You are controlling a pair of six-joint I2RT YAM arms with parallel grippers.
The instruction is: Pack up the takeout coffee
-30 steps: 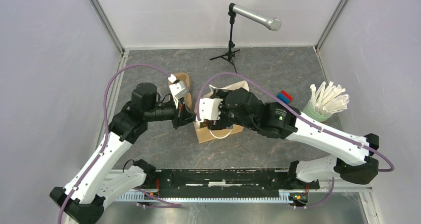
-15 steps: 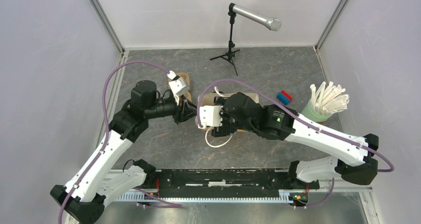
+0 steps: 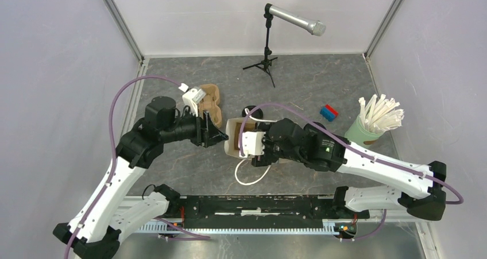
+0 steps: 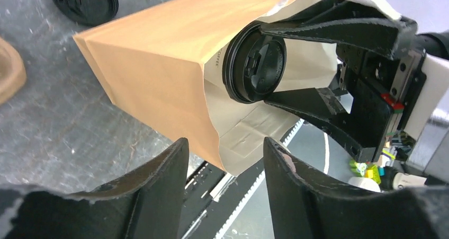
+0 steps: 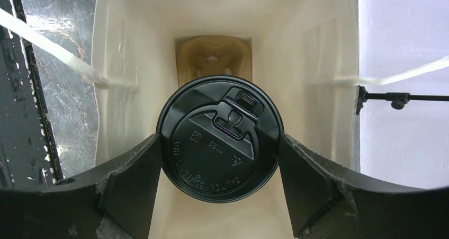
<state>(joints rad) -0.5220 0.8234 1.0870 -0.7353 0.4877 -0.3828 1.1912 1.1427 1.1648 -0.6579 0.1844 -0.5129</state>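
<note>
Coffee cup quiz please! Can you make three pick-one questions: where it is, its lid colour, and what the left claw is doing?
1. Where is the coffee cup? A in the mouth of the paper bag; B on a shelf; C in a sink.
2. Its lid is: A white; B black; C green.
3. The left gripper is: A open; B shut on a spoon; C shut on a napkin.
Answers: 1 A, bag walls surround it; 2 B, plainly black; 3 A, its fingers stand apart, nothing between.

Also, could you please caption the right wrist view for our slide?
Right hand holding a lidded cup in the mouth of the bag.
</note>
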